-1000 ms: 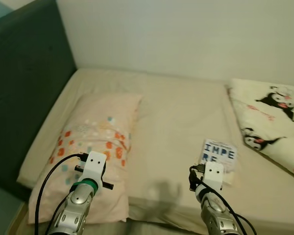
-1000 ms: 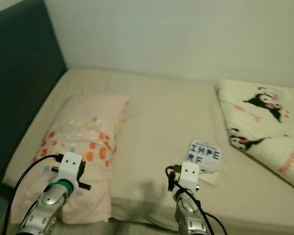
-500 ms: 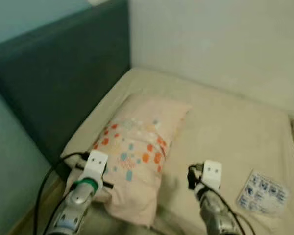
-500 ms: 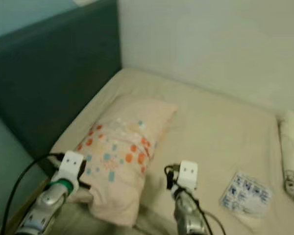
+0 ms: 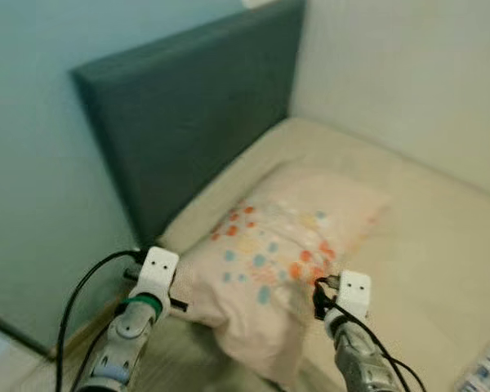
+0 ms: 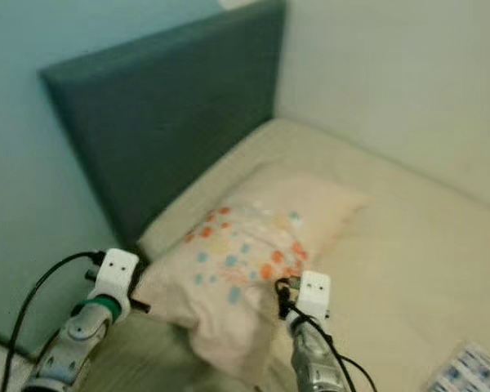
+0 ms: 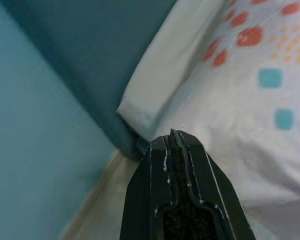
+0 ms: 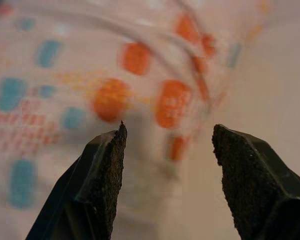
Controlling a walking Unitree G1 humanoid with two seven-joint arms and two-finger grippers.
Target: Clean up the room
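Approach step, by my read; right gripper fingers apart facing pillow; left gripper fingers together, empty; next likely grasp pillow edge.

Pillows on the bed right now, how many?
1. The dotted pillow lies at the head of the bed, beside the headboard. More could sit outside the frame.

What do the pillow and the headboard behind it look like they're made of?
The pillow looks like soft woven fabric, probably cotton: matte pale pink, printed with orange and blue dots, creased and sagging. The headboard seems upholstered in dark teal cloth: a flat, dull surface with softly rounded edges, though the blur leaves that open.
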